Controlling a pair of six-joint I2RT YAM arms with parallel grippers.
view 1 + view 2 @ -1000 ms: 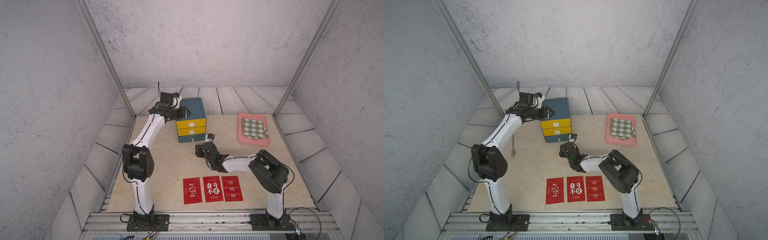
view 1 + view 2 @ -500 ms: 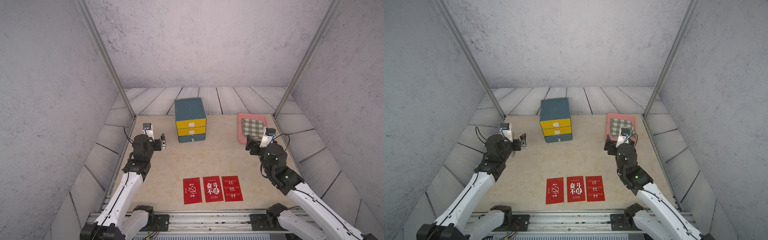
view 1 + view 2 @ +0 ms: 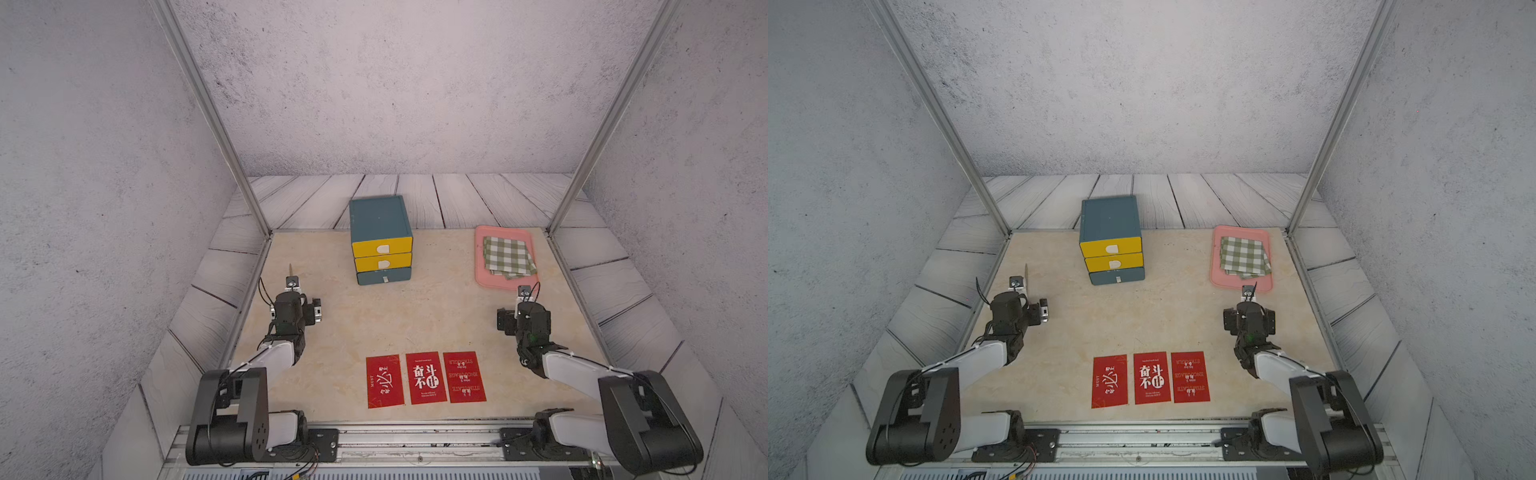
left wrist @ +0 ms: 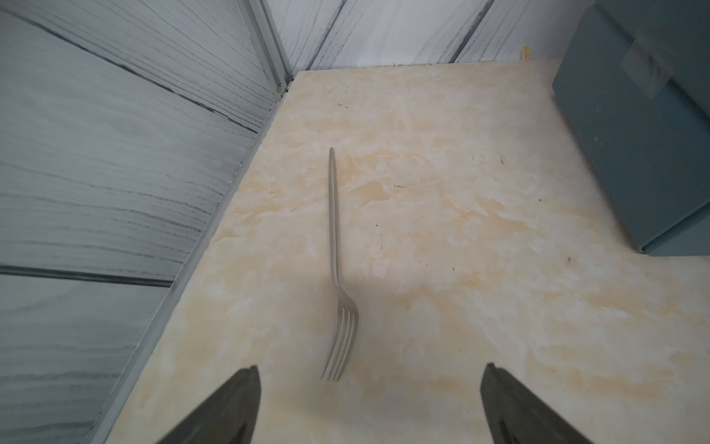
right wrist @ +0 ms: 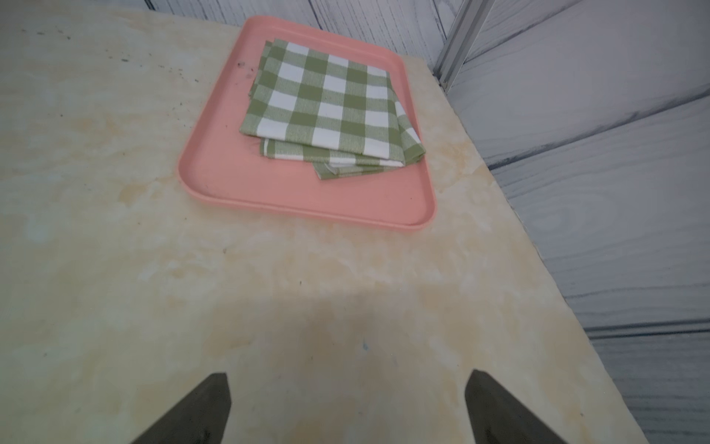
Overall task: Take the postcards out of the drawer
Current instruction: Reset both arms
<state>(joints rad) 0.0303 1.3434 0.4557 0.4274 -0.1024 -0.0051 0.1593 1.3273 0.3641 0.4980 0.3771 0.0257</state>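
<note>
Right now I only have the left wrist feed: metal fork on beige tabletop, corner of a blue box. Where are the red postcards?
Observer: Three flat red rectangular postcards lie side by side on the beige tabletop near its front edge, between the arm bases.
Operator: Drawers shut?
Observer: In both top views all three fronts of the blue cabinet with two yellow drawers look pushed in.
Operator: Is the right end effector holding anything?
Observer: No. It is open and empty over bare table, short of the pink plastic tray carrying a folded green-white checked cloth.
</note>
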